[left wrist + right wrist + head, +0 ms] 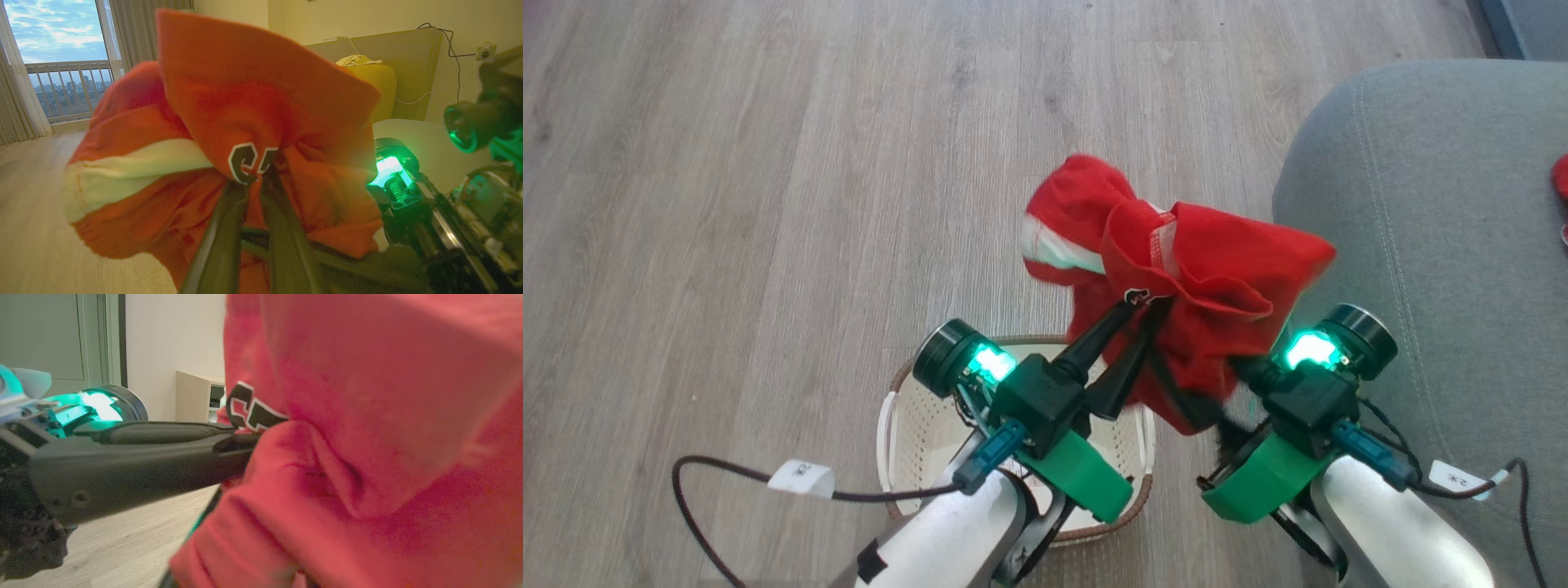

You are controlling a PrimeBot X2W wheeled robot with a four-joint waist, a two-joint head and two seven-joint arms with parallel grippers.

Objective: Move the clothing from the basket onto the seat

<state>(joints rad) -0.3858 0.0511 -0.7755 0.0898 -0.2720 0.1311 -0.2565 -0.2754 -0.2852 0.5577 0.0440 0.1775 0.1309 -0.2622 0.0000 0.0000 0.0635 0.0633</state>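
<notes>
Now: basket (890, 425) lower centre, under left gripper (1137, 305), clenched on bunched red garment (1209, 269) mid-frame with white band (1058, 255), its right tip overlapping seat (1437, 245) at right. Right gripper (1245, 371) buried in cloth; loosed or clamped, cannot tell. Left wrist view resolves white-edged dark logo (245, 163) at the pinch; head view adds basket, seat.

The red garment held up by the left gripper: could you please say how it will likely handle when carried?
Probably floppy: the red garment bunches and droops around the left gripper. Likely light, as one pinch near the logo holds it up. Loose folds may snag on the basket rim.
</notes>
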